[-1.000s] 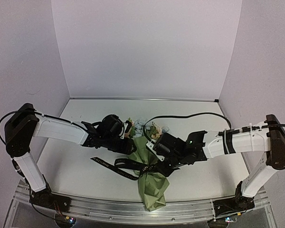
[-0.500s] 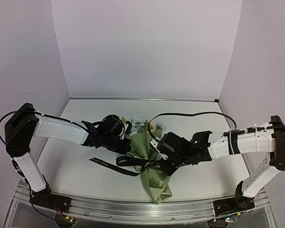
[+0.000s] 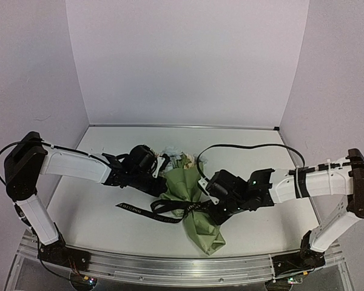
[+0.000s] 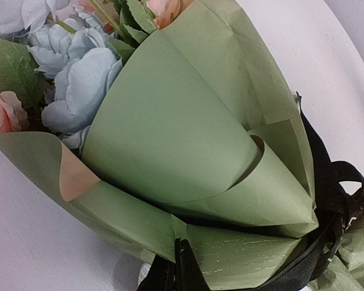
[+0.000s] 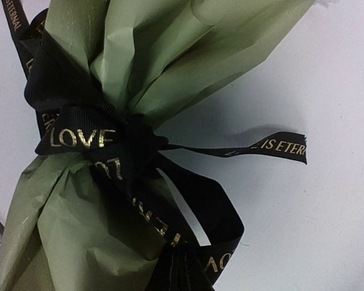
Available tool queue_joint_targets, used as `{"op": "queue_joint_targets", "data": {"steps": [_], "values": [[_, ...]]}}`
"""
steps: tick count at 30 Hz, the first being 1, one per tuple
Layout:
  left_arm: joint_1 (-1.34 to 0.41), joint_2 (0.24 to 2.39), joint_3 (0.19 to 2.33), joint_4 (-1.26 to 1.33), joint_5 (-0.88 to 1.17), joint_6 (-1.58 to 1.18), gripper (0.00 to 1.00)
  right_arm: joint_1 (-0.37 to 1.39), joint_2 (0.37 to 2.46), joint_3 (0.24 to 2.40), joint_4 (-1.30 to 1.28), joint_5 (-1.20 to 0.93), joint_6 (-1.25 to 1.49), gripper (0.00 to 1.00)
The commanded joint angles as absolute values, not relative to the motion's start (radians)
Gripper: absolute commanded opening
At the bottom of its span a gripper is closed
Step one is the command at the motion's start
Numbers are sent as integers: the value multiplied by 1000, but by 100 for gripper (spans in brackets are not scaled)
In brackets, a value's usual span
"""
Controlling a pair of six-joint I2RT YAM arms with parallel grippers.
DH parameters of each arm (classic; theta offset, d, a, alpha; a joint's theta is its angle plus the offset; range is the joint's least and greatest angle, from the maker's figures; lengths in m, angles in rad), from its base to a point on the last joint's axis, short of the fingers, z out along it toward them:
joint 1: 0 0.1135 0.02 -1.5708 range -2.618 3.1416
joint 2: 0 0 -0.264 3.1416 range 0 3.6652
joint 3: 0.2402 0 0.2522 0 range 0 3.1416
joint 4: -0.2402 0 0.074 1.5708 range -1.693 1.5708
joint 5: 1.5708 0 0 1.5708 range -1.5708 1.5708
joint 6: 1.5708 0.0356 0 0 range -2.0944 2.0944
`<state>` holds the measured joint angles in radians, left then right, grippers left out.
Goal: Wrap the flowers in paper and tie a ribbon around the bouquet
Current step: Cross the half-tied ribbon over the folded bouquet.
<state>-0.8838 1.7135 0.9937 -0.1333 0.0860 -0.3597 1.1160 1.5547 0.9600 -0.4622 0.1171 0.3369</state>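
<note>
Left arm (image 3: 73, 165), right arm (image 3: 309, 182) reach inward, low; both jaws closed.

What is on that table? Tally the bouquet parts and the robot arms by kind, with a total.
flower bunch: 1
green paper wrap: 1
black ribbon: 1
robot arms: 2, the left arm and the right arm
Total: 5

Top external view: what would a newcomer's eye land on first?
The olive-green bouquet lies at the table's near middle, between the two arms. A black ribbon with gold lettering is knotted around its narrow waist, one tail trailing left. Pale blue and cream flowers peek from its far, wide end.
</note>
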Motion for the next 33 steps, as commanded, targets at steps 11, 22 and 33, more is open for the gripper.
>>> {"op": "queue_joint_targets", "data": {"steps": [11,22,33], "values": [[-857,1608,963,-138,204,-197,0,1168,1676,1246,-574,-70,405,28],[-857,1623,961,-141,231,-179,0,1142,1526,1031,-519,-57,256,62],[-857,1629,964,-142,230,-192,0,1227,1533,863,-281,87,359,63]]}}
